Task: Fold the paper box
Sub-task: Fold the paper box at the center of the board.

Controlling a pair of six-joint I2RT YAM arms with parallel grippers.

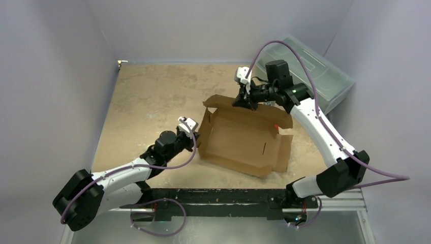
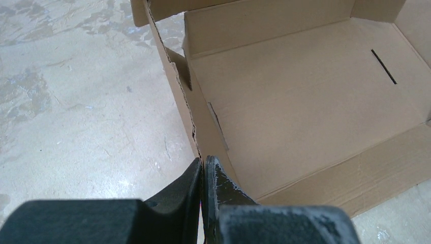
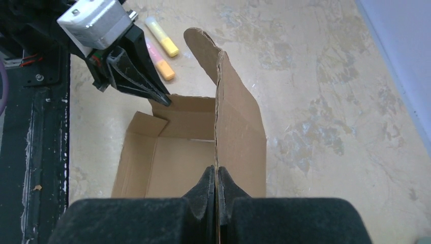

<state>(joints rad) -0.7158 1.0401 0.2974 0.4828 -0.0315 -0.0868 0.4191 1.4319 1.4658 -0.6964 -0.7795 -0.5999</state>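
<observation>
left wrist shows the left fingers (image 2: 219,185) pressed onto the left wall of the paper box (image 2: 305,101); the right fingers (image 3: 202,190) pinch its far wall upright. the box sits open on the counter (image 1: 152,96). uneven pulls could tear a crease or drag it sideways.

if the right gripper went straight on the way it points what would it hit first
The paper box: the right gripper is shut on an upright wall that runs straight ahead. The left gripper looks off to one side.

Left pincer (image 2: 203,168) clamped, right pincer (image 3: 216,175) — seemingly — likewise
</observation>
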